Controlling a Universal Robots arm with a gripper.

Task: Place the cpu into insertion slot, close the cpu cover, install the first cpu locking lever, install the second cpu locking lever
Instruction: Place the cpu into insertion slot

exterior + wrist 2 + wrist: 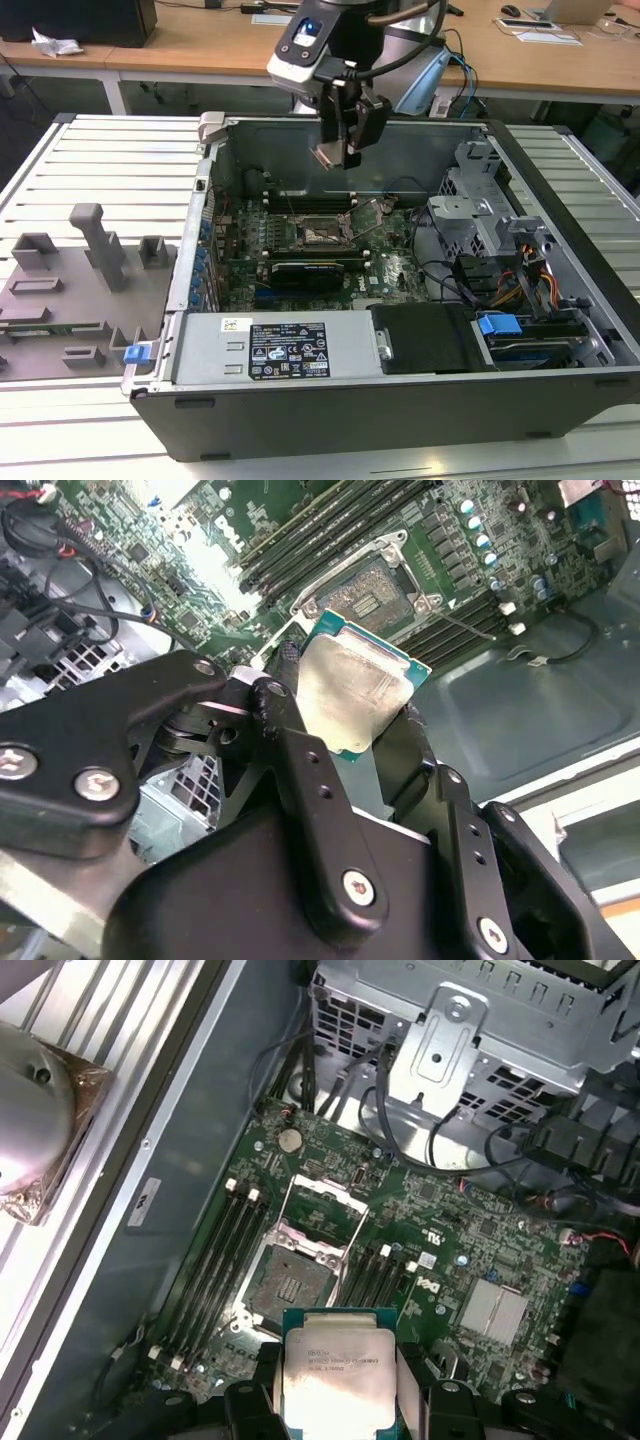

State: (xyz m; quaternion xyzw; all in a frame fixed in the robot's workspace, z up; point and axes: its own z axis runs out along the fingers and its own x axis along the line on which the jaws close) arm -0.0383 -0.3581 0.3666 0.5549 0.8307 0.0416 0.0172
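We hold the cpu (335, 1370) above the insertion slot (293, 1285).
Our black metal gripper (348, 708) is clenched on 2 opposite edges of the flat square cpu, its dull silver lid framed by a green rim; the insertion slot below is square, dark-centred and grey-rimmed.

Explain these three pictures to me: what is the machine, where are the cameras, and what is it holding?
This is one robot arm working over an open computer case on a slatted metal table. The exterior view looks on from outside; both wrist views ride on the arm, looking past its gripper. The gripper is shut on the cpu, a flat silver-topped chip, held in the air above the green circuit board. Below, the insertion slot is bare, and the cpu cover appears swung open beside it. A grey holder block lies on the table at the exterior view's left.
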